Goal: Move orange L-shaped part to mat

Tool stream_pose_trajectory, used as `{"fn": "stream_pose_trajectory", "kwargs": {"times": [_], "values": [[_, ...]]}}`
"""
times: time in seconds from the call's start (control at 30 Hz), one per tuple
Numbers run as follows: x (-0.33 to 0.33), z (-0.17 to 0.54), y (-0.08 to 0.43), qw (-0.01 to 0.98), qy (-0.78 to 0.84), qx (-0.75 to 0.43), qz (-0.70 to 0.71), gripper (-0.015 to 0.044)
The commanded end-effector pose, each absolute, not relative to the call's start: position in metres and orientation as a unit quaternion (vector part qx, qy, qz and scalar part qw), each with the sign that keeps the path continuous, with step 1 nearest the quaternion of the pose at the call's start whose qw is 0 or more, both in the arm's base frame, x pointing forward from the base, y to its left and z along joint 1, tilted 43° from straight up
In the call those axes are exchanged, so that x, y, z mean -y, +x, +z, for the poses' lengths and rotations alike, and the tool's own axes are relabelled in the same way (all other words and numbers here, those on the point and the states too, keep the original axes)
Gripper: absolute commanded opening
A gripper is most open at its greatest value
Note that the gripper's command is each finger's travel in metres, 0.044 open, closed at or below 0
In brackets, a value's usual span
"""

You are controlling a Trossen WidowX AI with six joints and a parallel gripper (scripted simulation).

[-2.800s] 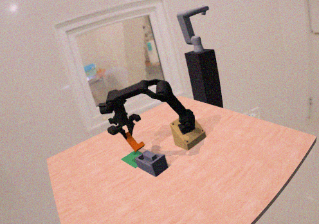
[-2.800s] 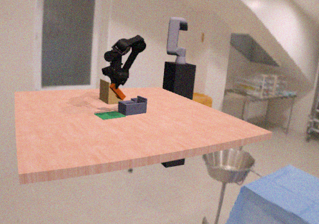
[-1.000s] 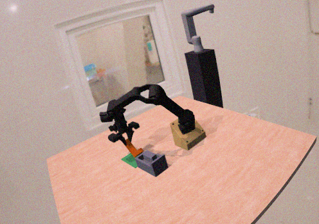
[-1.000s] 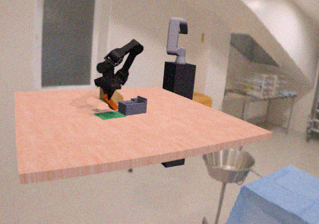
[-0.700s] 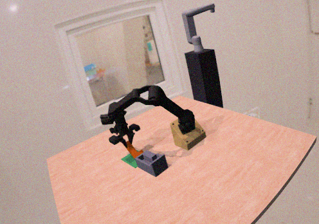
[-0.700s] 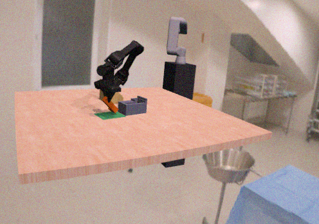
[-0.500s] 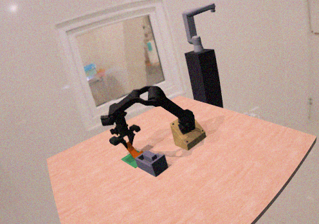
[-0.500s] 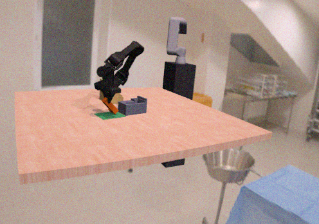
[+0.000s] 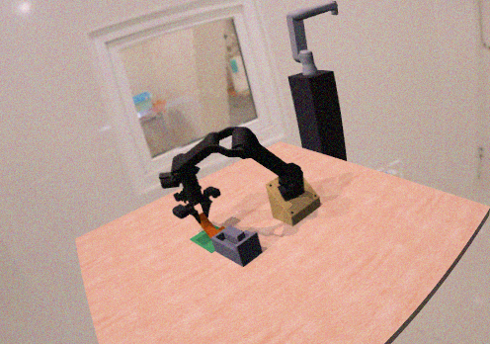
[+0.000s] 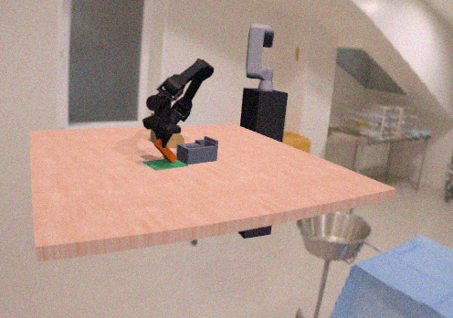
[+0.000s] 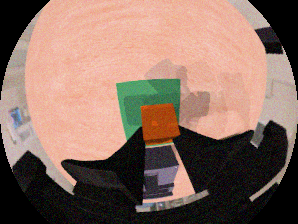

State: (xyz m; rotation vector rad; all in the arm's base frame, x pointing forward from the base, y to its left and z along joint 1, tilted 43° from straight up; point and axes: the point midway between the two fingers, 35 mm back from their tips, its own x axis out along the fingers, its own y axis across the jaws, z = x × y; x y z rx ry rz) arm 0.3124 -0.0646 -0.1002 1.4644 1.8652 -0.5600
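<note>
From the top, the pincer (image 9: pixel 202 217) (image 10: pixel 165 143) (image 11: pixel 157 128) has the orange part (image 9: pixel 209 226) (image 10: pixel 165 151) (image 11: pixel 159 122) pinched, sloping beside the grey tray (image 9: pixel 228 249) (image 10: pixel 198 153) (image 11: pixel 161 156)! Exterior: its low end hangs over the green mat (image 9: pixel 203 241) (image 10: pixel 161 164) (image 11: pixel 131 111), near the tray's wall. Wrist: fingers partly apart, the part squeezed between them, tray just beyond.

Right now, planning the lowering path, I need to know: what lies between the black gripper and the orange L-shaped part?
Nothing; the black gripper grips the orange L-shaped part directly, the wrist view shows.
</note>
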Motion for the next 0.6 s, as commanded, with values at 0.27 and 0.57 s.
{"fn": "stream_pose_trajectory", "kwargs": {"times": [0.27, 0.57], "values": [[0.065, -0.100, 0.312, 0.345, 0.564, -0.718, -0.216, 0.0131], [0.087, -0.078, 0.319, 0.344, 0.564, -0.718, -0.217, 0.0367]]}}
